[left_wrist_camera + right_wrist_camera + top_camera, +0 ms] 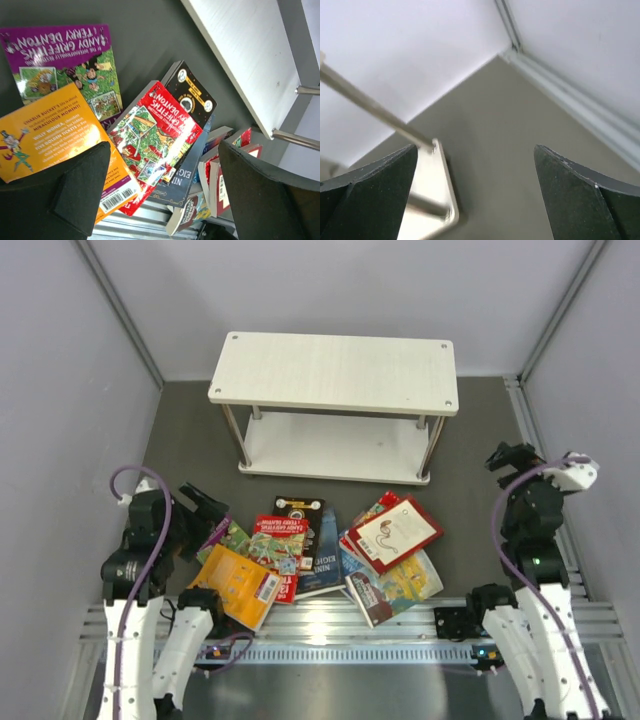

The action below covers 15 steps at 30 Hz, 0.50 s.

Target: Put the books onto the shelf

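the shelf (333, 370) stands upright on the dark mat (190, 440), two pale boards on thin metal legs. the books (320, 555) lie in a loose, overlapping heap on the mat just in front of the shelf. near the shelf's front edge is a black book (300, 508), partly under a red cartoon-covered book (278, 545), with a dark blue book (322, 562) beside them. in front of the shelf's right half, a red-bordered book with a white cover (395, 532) sits on top of the others there. in front of the shelf's left end, an orange-yellow book (238, 585) overlaps a purple-green book (60, 65). the left gripper (208, 517) hovers over that end of the heap, its jaws spread wide with nothing between them. the right gripper (508, 458) hangs beside the shelf's right end, near its front right leg, jaws wide apart and gripping nothing.
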### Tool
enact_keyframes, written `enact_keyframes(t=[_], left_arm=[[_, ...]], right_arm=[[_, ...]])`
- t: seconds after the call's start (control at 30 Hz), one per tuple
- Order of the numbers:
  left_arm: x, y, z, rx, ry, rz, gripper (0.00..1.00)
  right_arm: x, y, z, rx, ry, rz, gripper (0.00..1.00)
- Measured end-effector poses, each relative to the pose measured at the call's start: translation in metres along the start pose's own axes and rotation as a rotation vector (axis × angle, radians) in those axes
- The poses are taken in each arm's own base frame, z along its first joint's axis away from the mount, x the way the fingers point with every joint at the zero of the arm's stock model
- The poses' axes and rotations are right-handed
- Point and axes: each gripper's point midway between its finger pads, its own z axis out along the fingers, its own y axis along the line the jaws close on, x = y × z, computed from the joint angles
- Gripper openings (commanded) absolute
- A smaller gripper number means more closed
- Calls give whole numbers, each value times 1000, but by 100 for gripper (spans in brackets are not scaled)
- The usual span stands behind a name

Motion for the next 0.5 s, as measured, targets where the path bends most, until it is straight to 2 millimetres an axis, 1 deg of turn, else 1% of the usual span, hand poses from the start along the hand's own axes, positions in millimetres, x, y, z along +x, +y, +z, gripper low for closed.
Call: enact_keyframes(t=[0.03, 0.07, 0.1, 0.2, 0.27, 0.33, 0.4, 0.5], left_arm=[[5, 1, 4, 2, 20, -9, 93], [10, 3, 8, 2, 41, -19, 92], [14, 4, 11, 0, 58, -27, 92], [24, 5, 18, 7, 104, -47, 91], [27, 2, 20, 26, 119, -50, 91], [28, -3, 20, 48, 131, -48, 91], [28, -6, 21, 63, 140, -42, 90], [29, -9, 22, 66, 157, -26, 90]], right_arm=[[-2, -6, -12, 6, 14, 35, 100], [5, -10, -26, 1, 58, 70, 100], [15, -13, -36, -5, 109, 90, 100], [68, -13, -69, -25, 366, 182, 100], [97, -5, -90, -58, 517, 275, 100], [121, 4, -110, -97, 648, 376, 100], [139, 9, -125, -100, 755, 456, 100], [151, 15, -138, -93, 860, 516, 100]])
